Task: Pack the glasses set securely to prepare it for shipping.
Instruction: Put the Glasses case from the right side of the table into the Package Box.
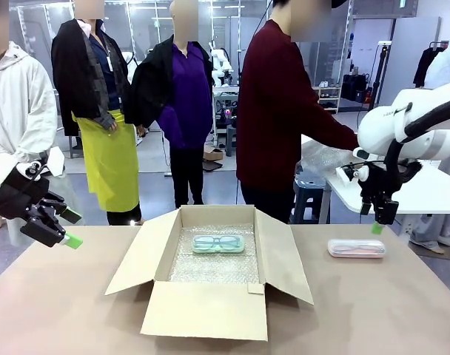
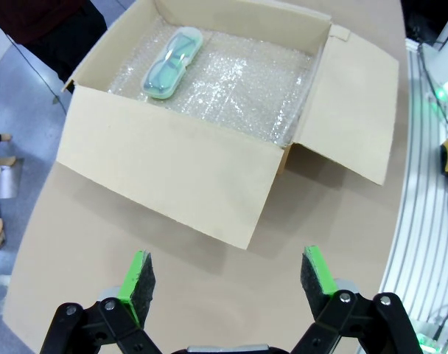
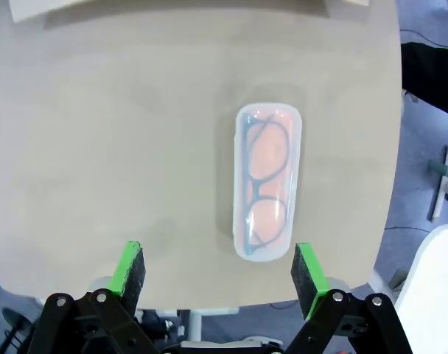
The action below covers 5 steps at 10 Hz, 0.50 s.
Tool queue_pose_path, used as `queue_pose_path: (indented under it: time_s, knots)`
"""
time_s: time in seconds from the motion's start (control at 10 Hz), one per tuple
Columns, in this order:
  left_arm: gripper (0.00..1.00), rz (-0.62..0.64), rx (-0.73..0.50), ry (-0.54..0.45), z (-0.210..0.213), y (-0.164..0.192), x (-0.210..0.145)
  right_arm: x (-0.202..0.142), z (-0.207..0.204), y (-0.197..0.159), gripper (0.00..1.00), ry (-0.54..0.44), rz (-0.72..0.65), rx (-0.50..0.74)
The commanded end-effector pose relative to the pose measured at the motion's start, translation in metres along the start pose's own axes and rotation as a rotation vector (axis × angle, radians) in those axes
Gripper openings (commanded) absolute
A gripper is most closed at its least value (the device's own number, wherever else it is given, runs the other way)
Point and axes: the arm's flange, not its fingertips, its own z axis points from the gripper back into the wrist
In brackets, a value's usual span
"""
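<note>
The left claw (image 1: 71,228) hung above the table (image 1: 55,310) with its green-padded fingers spread wide and nothing between them. Ahead of it, well apart, stood an open cardboard box (image 2: 172,169) with all its flaps folded out. Its nearest flap sloped outward above the table toward that claw. The mint-green case (image 2: 172,63) rested inside the box on a sheet of bubble wrap (image 2: 246,81), toward the back end of the box. Dark-framed glasses showed through its lid.

The right claw (image 3: 217,249) was also spread apart and empty, pointing down above the table. The pale pink case (image 3: 268,192) lay flat on the table just below and ahead of it, untouched. It ran crosswise to the line between the fingers and lay nearer one finger than the other. Dark-framed glasses showed through this one too. The box stood off to that claw's side, across a bare stretch of table from the pink case. A person in a dark red top (image 1: 284,111) stood beyond the table's far edge.
</note>
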Motion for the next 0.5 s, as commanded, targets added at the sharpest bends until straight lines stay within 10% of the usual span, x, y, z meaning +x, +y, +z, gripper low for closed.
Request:
queue_pose_path:
  time_s: [0.0,0.4]
  knots:
    - [1.0,-0.013,-0.016,-0.028,0.001,0.002,-0.001,-0.001,-0.012,-0.011,1.0,0.031,0.049,-0.021]
    - [1.0,-0.013,-0.016,-0.028,0.001,0.002,-0.001,0.0,-0.057,-0.02,1.0,0.094,-0.038,-0.043]
